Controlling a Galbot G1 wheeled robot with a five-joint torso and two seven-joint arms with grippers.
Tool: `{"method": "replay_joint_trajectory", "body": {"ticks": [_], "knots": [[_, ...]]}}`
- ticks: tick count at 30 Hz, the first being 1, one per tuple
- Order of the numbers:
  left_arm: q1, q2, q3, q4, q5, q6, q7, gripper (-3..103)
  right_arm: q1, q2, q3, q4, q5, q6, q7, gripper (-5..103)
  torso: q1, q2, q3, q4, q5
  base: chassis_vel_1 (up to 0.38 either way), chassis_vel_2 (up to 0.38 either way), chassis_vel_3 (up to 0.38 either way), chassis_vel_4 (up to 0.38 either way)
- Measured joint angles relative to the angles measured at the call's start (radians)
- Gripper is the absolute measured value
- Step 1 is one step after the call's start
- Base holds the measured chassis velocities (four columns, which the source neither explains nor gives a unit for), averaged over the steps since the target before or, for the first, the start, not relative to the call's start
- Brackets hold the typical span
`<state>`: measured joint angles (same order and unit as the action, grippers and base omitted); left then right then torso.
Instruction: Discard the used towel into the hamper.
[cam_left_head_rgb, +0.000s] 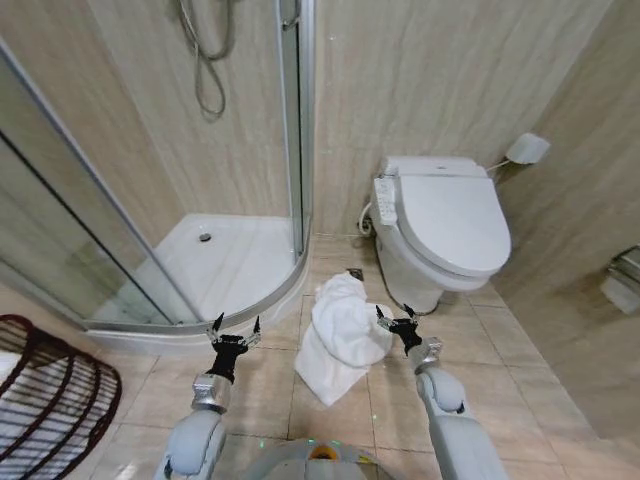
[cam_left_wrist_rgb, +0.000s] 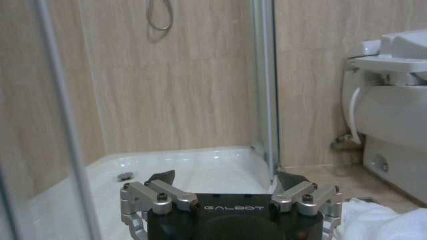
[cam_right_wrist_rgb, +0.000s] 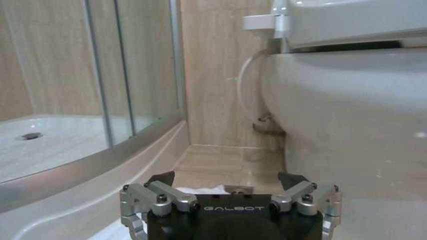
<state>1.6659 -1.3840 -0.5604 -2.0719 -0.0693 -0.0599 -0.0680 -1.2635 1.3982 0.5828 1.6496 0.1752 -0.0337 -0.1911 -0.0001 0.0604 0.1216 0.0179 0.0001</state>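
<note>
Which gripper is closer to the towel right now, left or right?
The right gripper: its open fingers hang above the edge of the white towel by the toilet. The left gripper, also open, hangs apart over bare floor tile on the shower side.

Towel (cam_left_head_rgb: 345, 335): white cloth, soft, matt, rumpled folds. Hamper (cam_left_head_rgb: 55, 400): thin reddish-brown ribs, open weave, slight sheen. Floor (cam_left_head_rgb: 520, 370) and wall (cam_left_head_rgb: 440, 70): beige stone-look tile, smooth, semi-gloss. Toilet (cam_left_head_rgb: 450, 225): white, glossy, smooth. Shower tray (cam_left_head_rgb: 230, 265): white, glossy. Shower door (cam_left_head_rgb: 60, 200): clear glass in brushed metal frame. Left gripper (cam_left_wrist_rgb: 227, 182) and right gripper (cam_right_wrist_rgb: 227, 181): matt black body, bare grey metal links, black fingers (cam_left_wrist_rgb: 162, 177).
</note>
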Motion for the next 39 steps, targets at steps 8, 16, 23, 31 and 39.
{"method": "replay_joint_trajectory", "body": {"ticks": [8, 16, 23, 31, 39], "knots": [[0.0, 0.0, 0.0, 0.0, 0.0, 0.0, 0.0, 100, 0.0, 0.0, 0.0, 0.0, 0.0, 0.0, 0.0, 100, 0.0, 0.0, 0.0, -0.0004, -0.0001, 0.019, 0.015, 0.018, 0.021], [0.0, 0.0, 0.0, 0.0, 0.0, 0.0, 0.0, 100, 0.0, 0.0, 0.0, 0.0, 0.0, 0.0, 0.0, 100, 0.0, 0.0, 0.0, 0.0, -0.0002, 0.089, 0.079, 0.064, 0.068], [0.0, 0.0, 0.0, 0.0, 0.0, 0.0, 0.0, 100, 0.0, 0.0, 0.0, 0.0, 0.0, 0.0, 0.0, 100, 0.0, 0.0, 0.0, 0.0005, 0.0, 0.076, 0.074, 0.089, 0.077], [0.0, 0.0, 0.0, 0.0, 0.0, 0.0, 0.0, 100, 0.0, 0.0, 0.0, 0.0, 0.0, 0.0, 0.0, 100, 0.0, 0.0, 0.0, -0.0002, -0.0001, 0.0, 0.0, 0.0, 0.0], [-0.004, 0.015, 0.0, 0.019, -0.012, -0.079, -0.004, 100, -0.061, 0.02, 0.015, 0.062, -0.024, 0.013, 0.02, 100, 0.0, 0.0, 0.0, 0.0002, 0.0, 0.0, 0.0, 0.0, 0.0]]}}
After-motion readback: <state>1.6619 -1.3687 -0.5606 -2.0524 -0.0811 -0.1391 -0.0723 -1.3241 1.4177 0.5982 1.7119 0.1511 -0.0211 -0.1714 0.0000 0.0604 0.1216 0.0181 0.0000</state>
